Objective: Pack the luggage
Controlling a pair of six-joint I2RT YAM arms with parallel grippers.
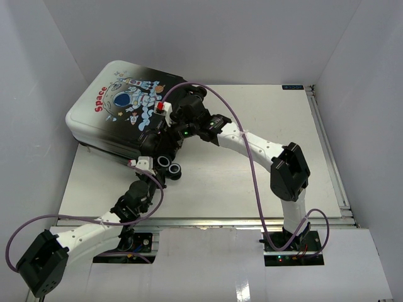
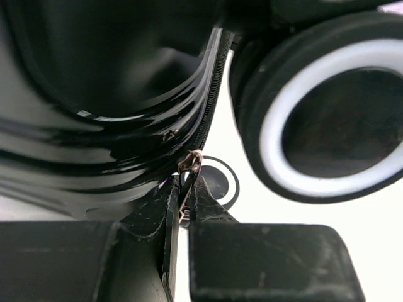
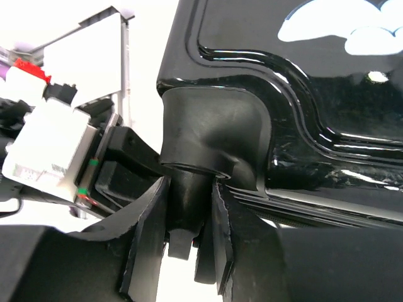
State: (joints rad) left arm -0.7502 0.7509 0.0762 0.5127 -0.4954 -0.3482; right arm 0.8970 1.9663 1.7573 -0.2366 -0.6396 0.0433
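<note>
The luggage (image 1: 119, 113) lies closed at the table's back left, astronaut print up. Its black shell fills the left wrist view (image 2: 94, 126) and the right wrist view (image 3: 302, 82). My left gripper (image 1: 154, 170) is at its near edge beside two white-rimmed wheels (image 1: 170, 165). In the left wrist view the gripper (image 2: 186, 195) is shut on the small metal zipper pull (image 2: 189, 165) at the end of the black zipper (image 2: 214, 88). My right gripper (image 1: 169, 139) reaches over the near right corner. In the right wrist view it (image 3: 189, 214) is shut on a black wheel stem (image 3: 189, 201) under the corner housing (image 3: 211, 132).
A large wheel (image 2: 327, 119) stands close to the right of my left fingers. The left arm's white camera block (image 3: 44, 145) is just left of my right gripper. White walls enclose the table (image 1: 264, 182) on three sides, and a rail (image 1: 330, 157) runs along its right edge.
</note>
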